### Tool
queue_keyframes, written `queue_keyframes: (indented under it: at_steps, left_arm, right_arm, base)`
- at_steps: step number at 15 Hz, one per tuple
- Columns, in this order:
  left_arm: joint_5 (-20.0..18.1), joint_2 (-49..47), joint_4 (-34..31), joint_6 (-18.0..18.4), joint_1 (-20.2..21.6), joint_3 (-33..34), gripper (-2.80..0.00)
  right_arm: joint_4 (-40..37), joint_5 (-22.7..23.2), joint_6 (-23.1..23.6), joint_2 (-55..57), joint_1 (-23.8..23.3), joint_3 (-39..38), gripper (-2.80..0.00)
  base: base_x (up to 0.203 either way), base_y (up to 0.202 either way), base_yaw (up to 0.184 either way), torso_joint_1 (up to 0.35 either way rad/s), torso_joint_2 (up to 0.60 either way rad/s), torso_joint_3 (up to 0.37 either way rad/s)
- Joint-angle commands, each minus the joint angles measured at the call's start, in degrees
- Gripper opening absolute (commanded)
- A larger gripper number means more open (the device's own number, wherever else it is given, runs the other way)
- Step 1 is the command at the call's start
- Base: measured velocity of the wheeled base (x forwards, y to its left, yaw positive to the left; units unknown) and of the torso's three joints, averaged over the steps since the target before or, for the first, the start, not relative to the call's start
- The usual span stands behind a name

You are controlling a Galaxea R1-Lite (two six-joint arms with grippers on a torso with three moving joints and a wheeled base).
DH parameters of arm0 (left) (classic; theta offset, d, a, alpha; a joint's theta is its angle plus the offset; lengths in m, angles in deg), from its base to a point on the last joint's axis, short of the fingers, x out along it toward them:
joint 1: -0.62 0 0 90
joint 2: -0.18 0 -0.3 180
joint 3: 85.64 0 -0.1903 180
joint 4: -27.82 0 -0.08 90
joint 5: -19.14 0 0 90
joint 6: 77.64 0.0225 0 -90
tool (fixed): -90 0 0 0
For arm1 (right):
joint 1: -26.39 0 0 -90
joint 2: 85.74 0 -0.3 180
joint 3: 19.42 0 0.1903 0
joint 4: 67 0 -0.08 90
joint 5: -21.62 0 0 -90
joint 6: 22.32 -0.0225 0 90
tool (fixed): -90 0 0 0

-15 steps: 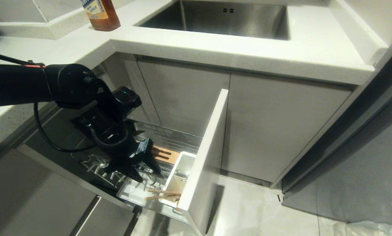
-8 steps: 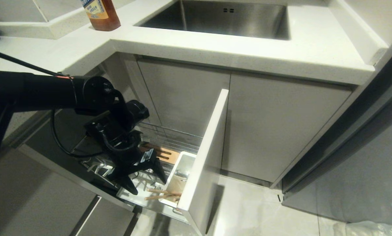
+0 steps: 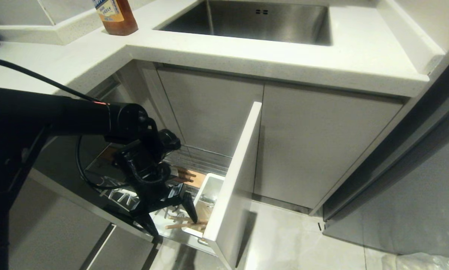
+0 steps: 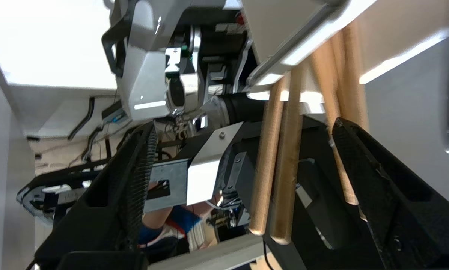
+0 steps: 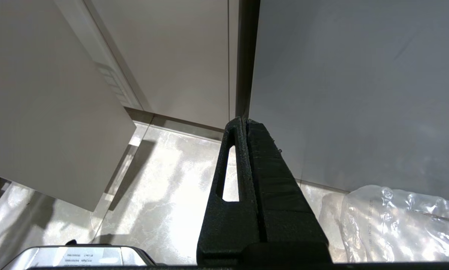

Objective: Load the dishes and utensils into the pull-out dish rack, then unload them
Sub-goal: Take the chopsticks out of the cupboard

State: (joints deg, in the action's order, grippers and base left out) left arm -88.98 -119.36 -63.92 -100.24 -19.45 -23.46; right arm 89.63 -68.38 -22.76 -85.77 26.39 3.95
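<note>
With your left gripper low in the chrome wire pull-out dish rack, its fingers stand wide around the pale wooden chopsticks, which lean out of the white utensil caddy at the near end. That straddle suits lifting them out. Your right gripper is held out about level, closed, empty, well above the floor.

Pale wooden chopsticks; white caddy; amber bottle.
</note>
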Motion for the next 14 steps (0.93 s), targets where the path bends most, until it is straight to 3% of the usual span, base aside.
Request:
queue_keyframes:
  at_steps: [1,7,9,14]
  left_arm:
    - [-0.12,-0.32,-0.28,-0.16,-0.06,0.91,0.00]
    - [-0.23,-1.98,-0.44,-0.07,-0.94,1.02,0.00]
    - [-3.11,-2.54,-0.35,0.18,-1.02,0.76,0.00]
    - [-3.49,-4.27,-0.44,2.01,-0.27,-1.03,0.00]
  right_arm:
    - [0.00,0.00,0.00,0.02,0.00,0.00,-2.80]
    - [0.00,0.00,0.00,0.02,0.00,0.00,-2.80]
    - [0.00,0.00,0.00,0.02,0.00,0.00,-2.80]
    - [0.00,0.00,0.00,0.02,0.00,0.00,-2.80]
  base:
    - [0.000,0.000,0.000,0.000,0.00,0.000]
    - [0.000,0.000,0.000,0.000,0.00,0.000]
    - [0.000,0.000,0.000,0.000,0.00,0.000]
    - [0.000,0.000,0.000,0.000,0.00,0.000]
